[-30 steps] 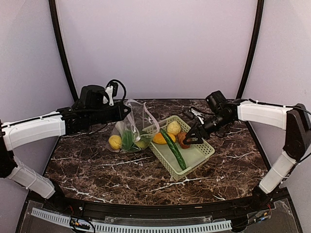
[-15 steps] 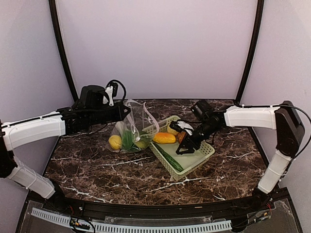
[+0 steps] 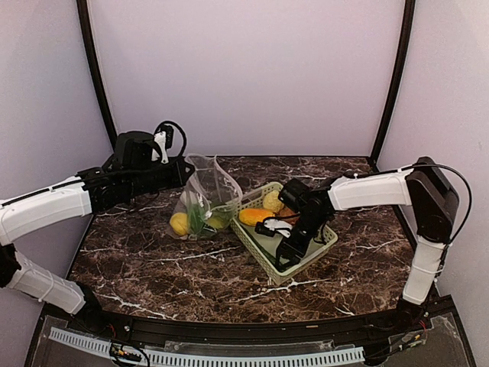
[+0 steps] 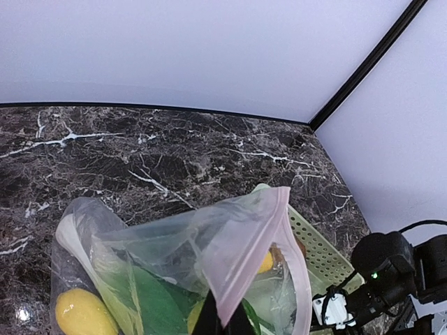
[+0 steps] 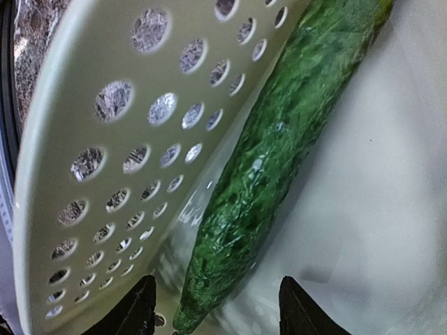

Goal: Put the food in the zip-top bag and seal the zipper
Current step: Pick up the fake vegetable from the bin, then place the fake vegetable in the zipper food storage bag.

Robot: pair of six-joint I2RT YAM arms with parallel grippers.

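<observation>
Brown-marbled surface (image 3: 137,267), lilac walls (image 3: 244,76), zip-top bag (image 3: 208,191) lifted beside pale green basket (image 3: 325,241).
Seen from above: bag upright left of centre, mouth up, top edge pinched by left tool (image 3: 186,170); right tool (image 3: 286,248) low in basket. Left wrist: pinkish zipper (image 4: 241,269) clamped tight, lemon (image 4: 84,314) inside. Right wrist: tool spread wide, straddling near end of long green piece (image 5: 272,160) lying along basket wall.

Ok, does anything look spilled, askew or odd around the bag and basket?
Nothing stands out. The zip-top bag hangs from the left end effector, mouth open, lemon inside. The basket sits upright holding the orange piece; the open right end effector straddles the long green piece.
</observation>
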